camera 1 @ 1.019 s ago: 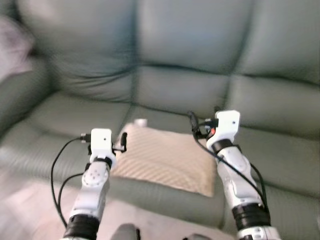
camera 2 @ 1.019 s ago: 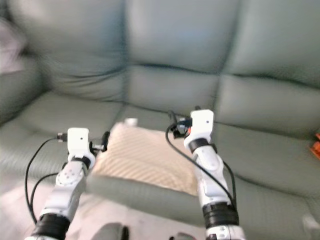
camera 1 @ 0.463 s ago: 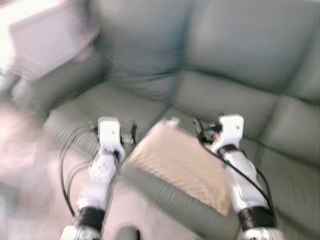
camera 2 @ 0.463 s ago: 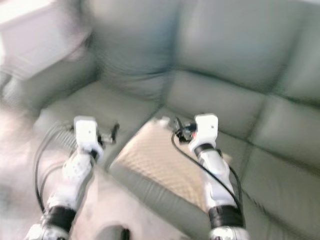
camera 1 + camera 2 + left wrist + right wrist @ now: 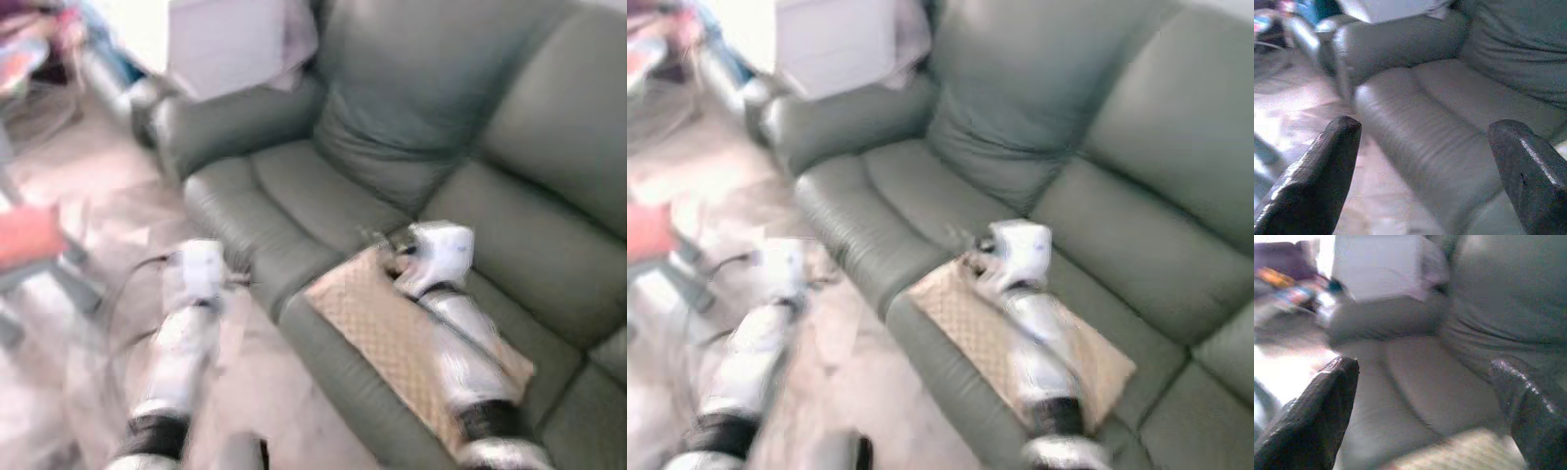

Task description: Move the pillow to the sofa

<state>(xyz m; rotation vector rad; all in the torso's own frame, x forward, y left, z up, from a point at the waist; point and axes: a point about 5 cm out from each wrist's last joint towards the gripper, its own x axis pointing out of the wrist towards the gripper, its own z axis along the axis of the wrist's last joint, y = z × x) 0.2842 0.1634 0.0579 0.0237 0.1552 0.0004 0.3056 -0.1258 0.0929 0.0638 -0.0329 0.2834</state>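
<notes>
- Grey-green leather sofa (image 5: pixel 431 127) runs from the far left to the near right; both eye views are blurred.
- The beige checked pillow (image 5: pixel 392 338) lies flat on a seat cushion at the sofa's front edge.
- The right claw (image 5: pixel 1425 396) hangs above the pillow's far-left corner, released, its black fingers (image 5: pixel 1317 416) spread wide and holding nothing.
- The left claw (image 5: pixel 1425 171) is over the floor (image 5: pixel 88 323) left of the sofa, likewise released and empty, facing the armrest (image 5: pixel 1396 39).
- A white box (image 5: pixel 833 39) rests on the far armrest.
</notes>
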